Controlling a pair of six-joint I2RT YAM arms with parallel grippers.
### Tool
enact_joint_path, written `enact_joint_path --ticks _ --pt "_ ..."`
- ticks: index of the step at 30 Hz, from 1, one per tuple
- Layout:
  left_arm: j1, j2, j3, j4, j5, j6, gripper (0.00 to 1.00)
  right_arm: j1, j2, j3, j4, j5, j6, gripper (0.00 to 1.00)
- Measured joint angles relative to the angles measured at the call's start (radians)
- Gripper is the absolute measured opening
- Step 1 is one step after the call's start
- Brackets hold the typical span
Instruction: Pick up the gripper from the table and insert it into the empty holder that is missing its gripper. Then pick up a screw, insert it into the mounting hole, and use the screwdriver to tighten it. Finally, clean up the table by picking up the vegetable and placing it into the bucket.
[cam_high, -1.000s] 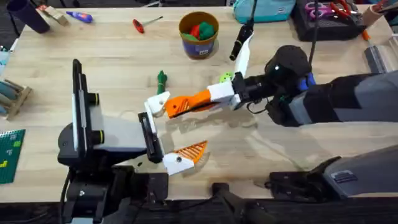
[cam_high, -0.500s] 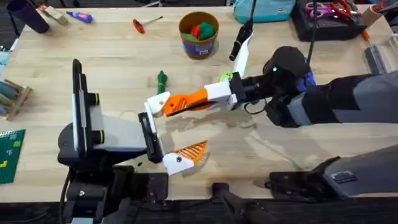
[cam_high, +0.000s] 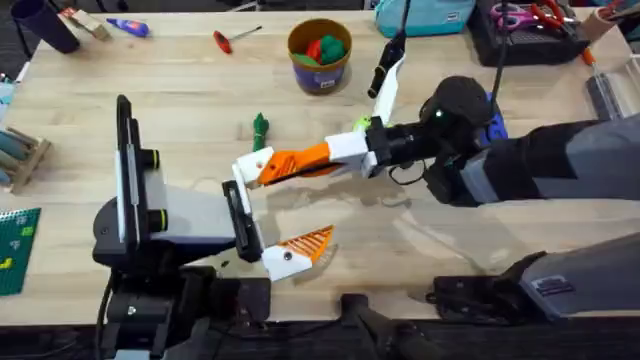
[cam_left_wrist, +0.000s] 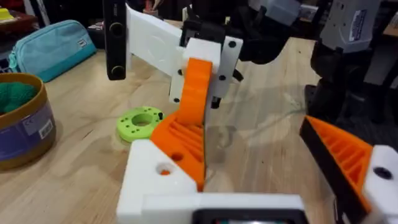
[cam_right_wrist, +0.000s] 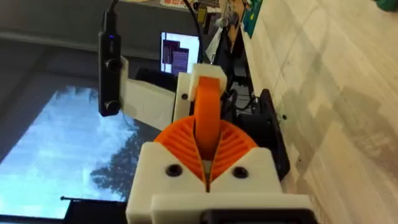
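Right gripper, clamped on the orange gripper, has edged it slightly up-table toward the holder; left gripper wide open

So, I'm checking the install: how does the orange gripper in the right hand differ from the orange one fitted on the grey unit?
The carried gripper is clamped in the right hand, off the table; the fitted finger sits on the unit, untouched. The carried gripper's tip meets the white holder, pointing toward the unit; the fitted finger points away from it. Both are orange wedges.
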Motion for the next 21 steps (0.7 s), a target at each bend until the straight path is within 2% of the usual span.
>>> enact_joint_path --ticks 21 --pt "0.0 0.0 0.0 0.001 0.0 0.005 0.986 0.044 0.0 0.026 -0.032 0.048 0.002 0.008"
